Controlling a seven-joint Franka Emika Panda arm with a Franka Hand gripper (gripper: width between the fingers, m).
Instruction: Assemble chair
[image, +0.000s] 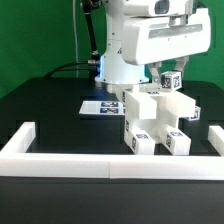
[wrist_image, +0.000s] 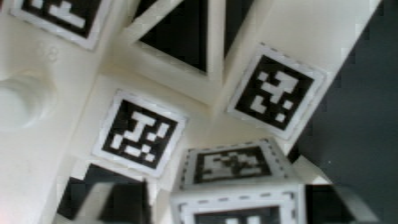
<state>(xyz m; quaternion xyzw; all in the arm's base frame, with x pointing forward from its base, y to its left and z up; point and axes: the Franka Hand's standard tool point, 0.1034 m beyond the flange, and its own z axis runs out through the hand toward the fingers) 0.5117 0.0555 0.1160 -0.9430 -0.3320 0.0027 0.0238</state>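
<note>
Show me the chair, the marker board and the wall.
chair (image: 150, 112), exterior view, on its front block.
marker board (image: 100, 105), exterior view, on its middle.
wall (image: 70, 160), exterior view, on its front rail.

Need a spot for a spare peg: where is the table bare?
Bare black table on the exterior view's left, bordered by the border wall, the marker board and the chair. Crowded at the exterior view's right, where the pincer sits right at the chair.
</note>
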